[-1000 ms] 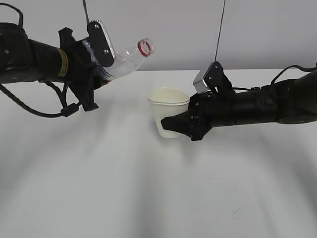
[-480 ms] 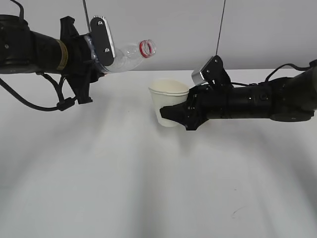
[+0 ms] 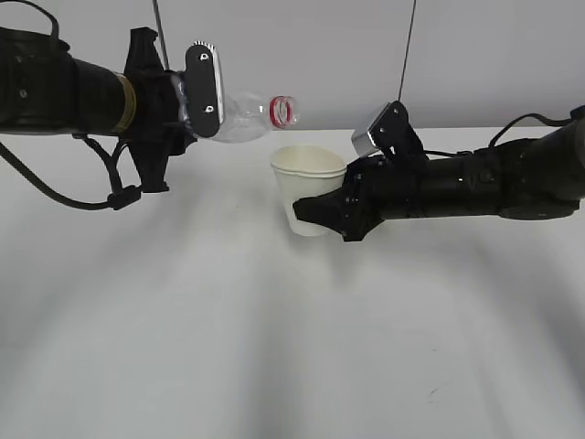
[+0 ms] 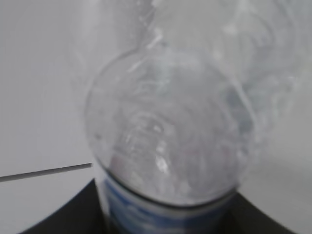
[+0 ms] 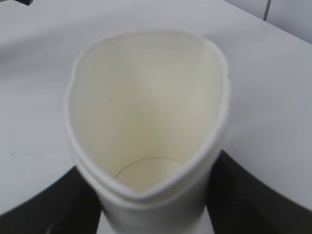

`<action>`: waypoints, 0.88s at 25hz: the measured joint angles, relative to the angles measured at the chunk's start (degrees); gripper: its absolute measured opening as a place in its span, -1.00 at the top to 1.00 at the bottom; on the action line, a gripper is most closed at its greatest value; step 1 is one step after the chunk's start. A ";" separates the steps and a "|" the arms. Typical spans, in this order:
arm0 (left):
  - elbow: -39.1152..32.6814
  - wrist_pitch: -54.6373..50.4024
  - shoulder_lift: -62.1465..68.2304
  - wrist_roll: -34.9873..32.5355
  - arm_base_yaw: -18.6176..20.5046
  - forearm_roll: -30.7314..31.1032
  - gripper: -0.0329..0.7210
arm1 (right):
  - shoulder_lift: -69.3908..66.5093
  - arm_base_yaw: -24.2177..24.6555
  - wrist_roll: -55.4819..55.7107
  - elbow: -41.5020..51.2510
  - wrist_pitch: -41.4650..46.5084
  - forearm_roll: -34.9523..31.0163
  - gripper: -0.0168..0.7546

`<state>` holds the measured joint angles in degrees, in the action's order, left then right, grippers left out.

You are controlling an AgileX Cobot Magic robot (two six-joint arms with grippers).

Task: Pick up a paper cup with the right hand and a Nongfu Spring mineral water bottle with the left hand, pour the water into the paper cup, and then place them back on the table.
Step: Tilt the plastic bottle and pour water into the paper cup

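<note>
Your left pincer (image 3: 196,91) pinches the clear, red-ringed bottle (image 3: 251,114) near horizontal, mouth at the white cup's (image 3: 308,187) ten o'clock, while your right pincer (image 3: 320,212) squeezes that cup's rim oval above the tabletop (image 3: 274,347).

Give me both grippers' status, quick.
Left hand: closed on the Nongfu Spring mineral water bottle, tipped roughly level, mouth toward the cup.
Right hand: closed on the paper cup, rim squeezed out of round.

lab test bench | bare white table (image 3: 274,366) | plain grey wall (image 3: 475,55)
</note>
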<state>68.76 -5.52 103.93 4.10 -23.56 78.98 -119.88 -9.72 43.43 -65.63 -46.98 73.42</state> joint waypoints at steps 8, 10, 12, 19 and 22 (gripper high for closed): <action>0.00 -1.98 0.00 0.00 -0.51 3.05 0.14 | 0.00 -0.18 3.01 0.00 -1.21 3.91 -0.17; 0.00 -3.44 0.00 0.00 -0.86 4.29 0.14 | 0.00 -0.18 3.52 0.00 -1.21 4.51 -0.17; 0.00 -4.52 0.00 0.00 -1.08 5.66 0.14 | 0.00 -0.18 4.05 0.00 -1.64 4.74 -0.17; 0.00 -5.81 0.00 -0.02 -1.70 8.62 0.14 | 0.00 -0.18 5.68 0.00 -2.74 5.81 -0.17; 0.00 -5.98 0.00 -0.13 -2.00 9.73 0.14 | 0.00 -0.18 7.01 0.00 -2.82 7.66 -0.17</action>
<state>68.76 -11.50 103.93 3.97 -25.56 88.71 -119.88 -9.89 50.44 -65.63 -49.80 81.08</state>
